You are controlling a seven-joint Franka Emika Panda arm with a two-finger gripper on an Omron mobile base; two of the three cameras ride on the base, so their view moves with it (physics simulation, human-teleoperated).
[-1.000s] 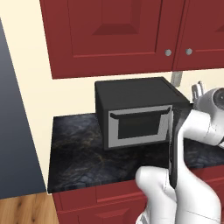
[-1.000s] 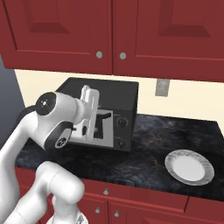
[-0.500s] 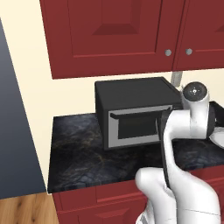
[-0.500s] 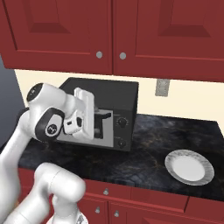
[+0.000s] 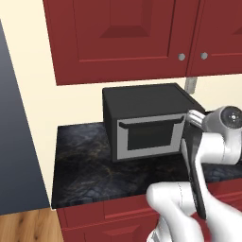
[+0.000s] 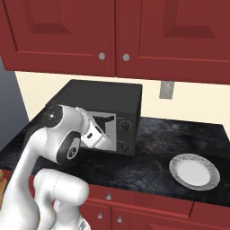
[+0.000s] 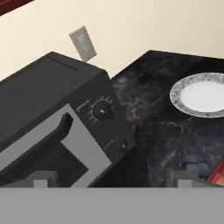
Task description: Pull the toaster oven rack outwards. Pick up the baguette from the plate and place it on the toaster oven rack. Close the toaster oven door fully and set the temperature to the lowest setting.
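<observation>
The black toaster oven (image 5: 142, 101) stands on the counter against the wall. Its silver-grey toaster oven door (image 5: 149, 139) is upright and shut, handle bar (image 7: 41, 144) along the top edge. Two round knobs (image 7: 103, 111) sit on the narrow panel at the door's right. The toaster oven rack is hidden behind the door. My gripper (image 7: 112, 178) hovers just before the oven's front right corner, open and holding nothing. A white plate (image 7: 202, 94) lies on the counter to the right of the oven, its face bare. The baguette is out of view.
Red wall cabinets (image 6: 117, 31) hang above the oven. A grey outlet (image 6: 166, 90) is on the wall behind it. The dark stone counter (image 5: 85, 160) ends at the left by a wall edge, with red drawers (image 6: 134, 204) below.
The hand has dropped a little and turned in front of the oven. Its jaws stay wide. The oven door stays shut.
</observation>
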